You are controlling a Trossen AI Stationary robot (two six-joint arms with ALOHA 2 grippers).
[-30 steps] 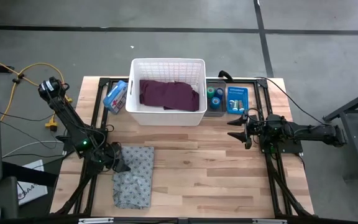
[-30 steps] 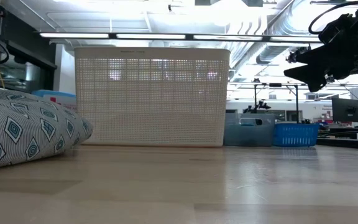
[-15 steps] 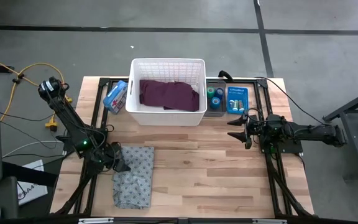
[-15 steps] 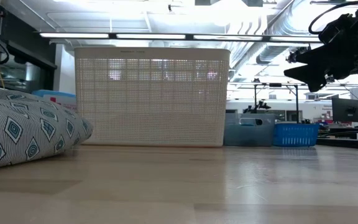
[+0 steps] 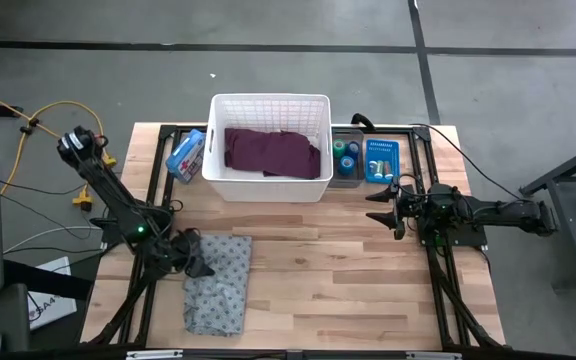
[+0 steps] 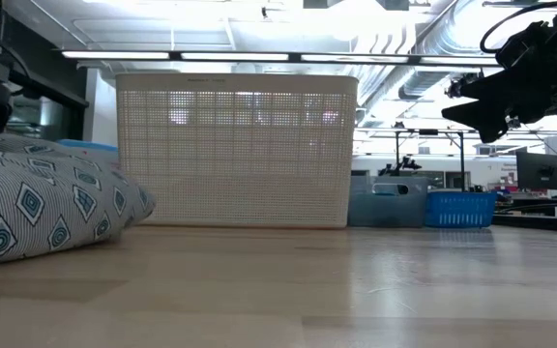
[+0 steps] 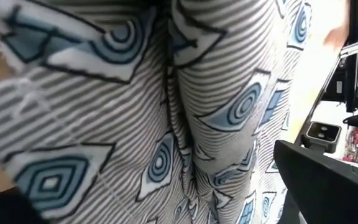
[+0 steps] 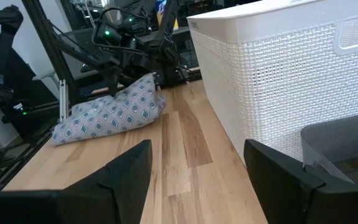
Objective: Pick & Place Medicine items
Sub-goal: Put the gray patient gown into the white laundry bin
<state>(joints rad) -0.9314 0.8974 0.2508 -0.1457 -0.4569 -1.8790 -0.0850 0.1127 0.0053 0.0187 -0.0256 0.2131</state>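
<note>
Wood table [image 5: 318, 260]: left pincer [image 5: 197, 266] open against grey cloth [image 5: 218, 285]; right pincer [image 5: 380, 207] open, raised.

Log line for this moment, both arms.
left gripper: open, at grey patterned cloth | right gripper: open, idle above table

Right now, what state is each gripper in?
Left gripper: open, at the grey patterned cloth, holding nothing visible.
Right gripper: open, empty, above the wooden table.
</note>
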